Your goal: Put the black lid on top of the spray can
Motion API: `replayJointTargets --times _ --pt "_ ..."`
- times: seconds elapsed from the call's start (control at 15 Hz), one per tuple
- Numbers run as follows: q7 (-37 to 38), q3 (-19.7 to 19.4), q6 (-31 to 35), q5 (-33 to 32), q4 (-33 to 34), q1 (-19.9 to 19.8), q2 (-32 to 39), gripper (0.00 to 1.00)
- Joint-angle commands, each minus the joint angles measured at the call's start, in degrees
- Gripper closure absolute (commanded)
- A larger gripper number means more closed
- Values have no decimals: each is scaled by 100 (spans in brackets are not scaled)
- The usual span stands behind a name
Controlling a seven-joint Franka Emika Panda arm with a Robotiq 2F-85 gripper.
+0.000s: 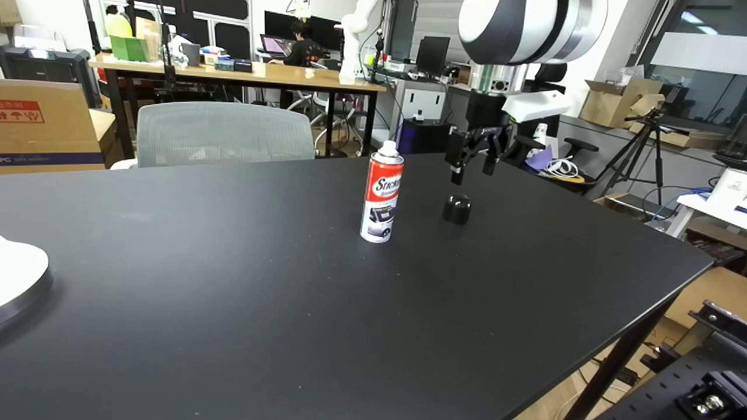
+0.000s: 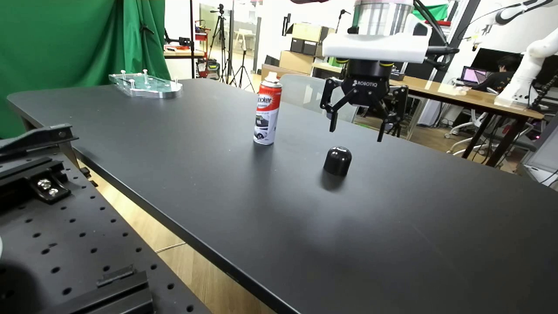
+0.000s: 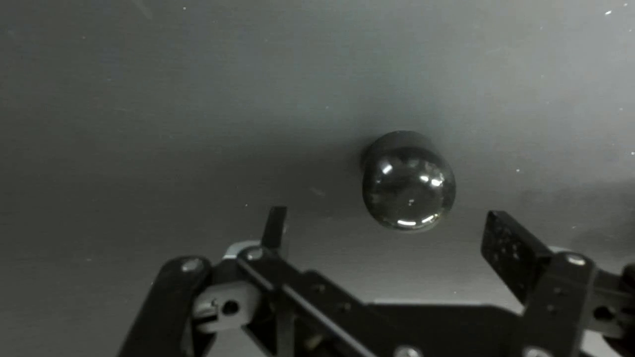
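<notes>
The black lid (image 1: 457, 209) stands dome-up on the dark table, a short way to the side of the spray can (image 1: 383, 195). That can is upright, white with a red band and a bare white nozzle, and both exterior views show it; the wrist view does not. My gripper (image 2: 356, 132) hangs above the black lid (image 2: 338, 161), pointing down, fingers wide apart and nothing between them. Seen from the wrist, the shiny round top of the lid (image 3: 409, 188) lies below and just beyond the fingertips, nearer the right finger (image 3: 511, 253) than the left one.
The dark tabletop (image 1: 280, 326) carries the can and lid. A clear plate with upright posts (image 2: 146, 85) rests at its far end in an exterior view. A grey chair (image 1: 224, 134) backs onto the table edge. A perforated black platform (image 2: 87, 244) adjoins the table.
</notes>
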Motion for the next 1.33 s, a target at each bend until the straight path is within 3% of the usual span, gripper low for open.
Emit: replayJointTargets --times 0.0,0.67,0.73,0.8,1.07,1.2,1.27 --pt "44 211 -207 205 259 -194 231 0" --pt "-295 611 -641 669 756 -587 698 0" --pt "-307 624 -706 671 824 -600 741 25" --pt "-331 647 -749 682 876 -621 777 25" --pt "-363 650 -938 706 1072 -636 920 55" --pt "-356 643 -1032 699 1150 -637 977 67" --pt "-360 642 -1087 698 1181 -636 986 69"
